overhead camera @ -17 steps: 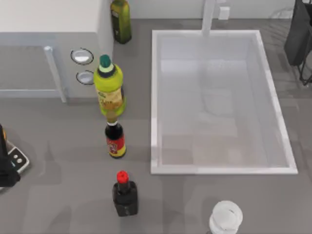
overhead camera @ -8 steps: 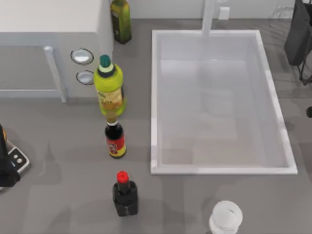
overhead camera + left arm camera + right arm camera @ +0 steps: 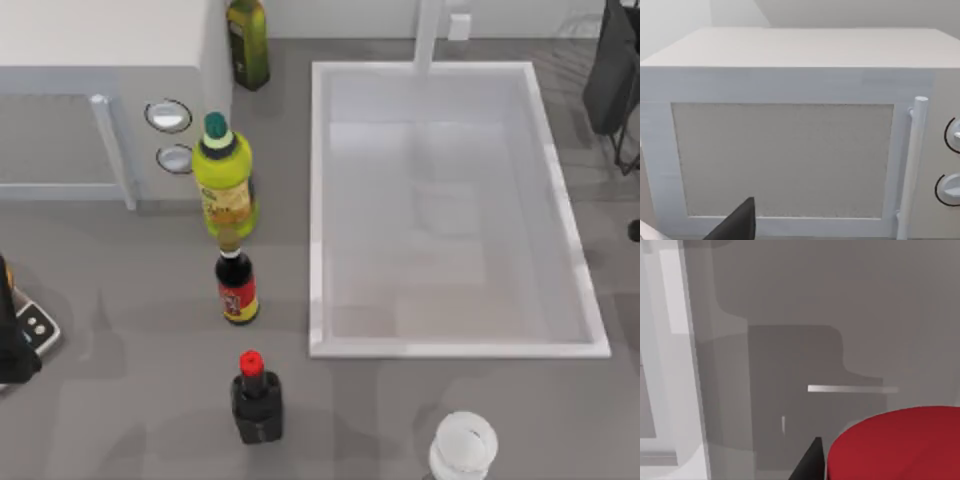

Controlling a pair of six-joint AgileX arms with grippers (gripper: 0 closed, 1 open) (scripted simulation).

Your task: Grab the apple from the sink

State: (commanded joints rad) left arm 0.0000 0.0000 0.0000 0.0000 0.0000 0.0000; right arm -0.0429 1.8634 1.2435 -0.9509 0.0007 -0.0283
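Though only one dark fingertip (image 3: 810, 462) of the right gripper shows in its wrist view, the apple (image 3: 897, 445) sits right against it, a smooth red lump apparently held, though how wide the jaws stand cannot be told. Beyond the finger runs the sink's (image 3: 318, 210) white rim. The left gripper (image 3: 15, 335) is parked at the table's left edge, facing a white microwave (image 3: 790, 140). Label writing on the bottles beside the sink is unreadable.

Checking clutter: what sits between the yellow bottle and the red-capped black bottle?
Top view: a small dark bottle with a red label stands between the yellow bottle and the red-capped black bottle, left of the sink.
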